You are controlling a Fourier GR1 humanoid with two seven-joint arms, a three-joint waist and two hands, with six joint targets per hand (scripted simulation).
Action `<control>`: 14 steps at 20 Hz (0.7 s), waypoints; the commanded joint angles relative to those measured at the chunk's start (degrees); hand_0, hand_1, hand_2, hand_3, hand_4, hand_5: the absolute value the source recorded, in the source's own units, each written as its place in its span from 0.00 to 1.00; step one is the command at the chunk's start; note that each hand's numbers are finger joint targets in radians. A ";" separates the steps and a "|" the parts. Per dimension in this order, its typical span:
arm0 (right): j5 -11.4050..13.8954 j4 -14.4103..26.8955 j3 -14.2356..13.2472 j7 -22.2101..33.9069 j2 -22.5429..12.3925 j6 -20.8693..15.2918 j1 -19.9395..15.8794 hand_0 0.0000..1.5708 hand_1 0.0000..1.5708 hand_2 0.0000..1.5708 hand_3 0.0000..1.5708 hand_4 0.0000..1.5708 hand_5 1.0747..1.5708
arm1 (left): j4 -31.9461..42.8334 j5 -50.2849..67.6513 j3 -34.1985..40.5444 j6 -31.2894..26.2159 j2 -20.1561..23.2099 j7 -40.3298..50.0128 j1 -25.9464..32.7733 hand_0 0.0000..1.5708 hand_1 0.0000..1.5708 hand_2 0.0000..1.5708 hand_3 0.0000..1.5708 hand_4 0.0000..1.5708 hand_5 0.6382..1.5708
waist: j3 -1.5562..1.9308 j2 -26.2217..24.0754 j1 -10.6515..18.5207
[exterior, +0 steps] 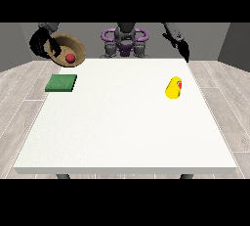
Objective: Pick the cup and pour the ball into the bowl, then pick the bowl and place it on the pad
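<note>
One robot hand (43,44), upper left of the frame, clasped the raised bowl (66,50) holding the ball (71,58); placing remained, requiring descent onto the pad (61,83). The other robot hand (182,48), upper right, hung slack-fingered.

We see a plain, bare test room rather than a home. A large white table (127,132) stands on a pale wood-plank floor (19,98), with blank grey walls (14,44) behind the robot (125,39).
</note>
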 commanded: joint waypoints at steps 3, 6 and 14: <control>2.60 -2.55 -1.35 0.86 -0.03 4.25 -4.23 1.00 1.00 1.00 1.00 1.00 0.94 | 2.63 2.92 5.87 1.07 5.39 -5.85 1.84 0.00 0.00 0.00 0.00 0.00 0.08 | 0.24 3.45 -5.60; 2.12 -2.73 -3.63 -3.01 0.45 0.11 -3.22 1.00 1.00 1.00 0.94 1.00 0.93 | 5.93 5.21 10.00 0.56 8.61 -15.38 2.99 0.00 0.00 0.00 0.00 0.00 0.03 | 0.21 8.69 -8.77; 1.56 11.41 -11.67 -14.05 3.52 -11.78 -4.98 1.00 1.00 1.00 1.00 0.89 0.98 | 0.76 13.44 15.70 -9.70 17.39 -14.68 -2.62 0.00 0.00 0.00 0.00 0.56 0.58 | 0.37 20.32 -2.67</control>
